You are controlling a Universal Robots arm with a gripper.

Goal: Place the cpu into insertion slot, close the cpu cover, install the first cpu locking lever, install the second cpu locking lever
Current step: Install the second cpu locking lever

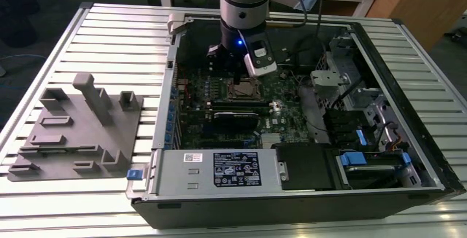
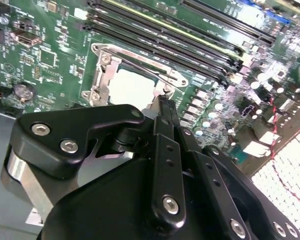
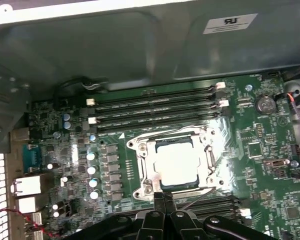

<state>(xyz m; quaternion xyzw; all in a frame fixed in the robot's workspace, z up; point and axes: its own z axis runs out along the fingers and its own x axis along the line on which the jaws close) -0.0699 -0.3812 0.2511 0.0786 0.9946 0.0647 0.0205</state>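
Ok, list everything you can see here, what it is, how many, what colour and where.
computer case: one, black, lying open on the slatted table
cpu: one, silvery-grey, seated in the insertion slot
cpu cover: one, silvery frame, down around the cpu
memory slots: several, black, beside the socket
power supply: one, grey, at the case's near edge
fixture block: one, grey, on the exterior view's left
gripper: one, black, fingertips at the socket's edge

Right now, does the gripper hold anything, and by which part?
Nothing appears held: the gripper is closed at the socket's edge, beside the cpu under the cpu cover.
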